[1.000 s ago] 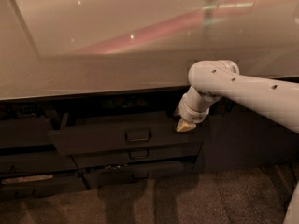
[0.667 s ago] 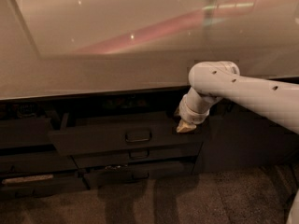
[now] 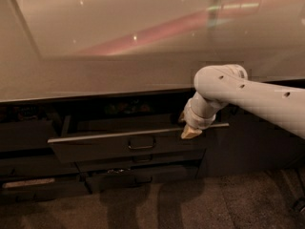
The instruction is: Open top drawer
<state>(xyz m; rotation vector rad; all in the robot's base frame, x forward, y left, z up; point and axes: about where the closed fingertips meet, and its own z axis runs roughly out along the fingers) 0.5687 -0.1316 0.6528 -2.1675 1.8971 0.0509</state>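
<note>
- As the top drawer (image 3: 95, 149) stands partly out, just left of and below the claw (image 3: 191, 131), a straight, level pull is advised.
- Whether the claw is open or closed cannot be told.

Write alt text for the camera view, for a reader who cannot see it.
The wide dark top drawer stands partly pulled out beneath a pale countertop, with its loop handle at centre. The robot's white arm reaches in from the right, with its end effector at the drawer's right end. Slimmer dark drawer fronts sit below.
</note>
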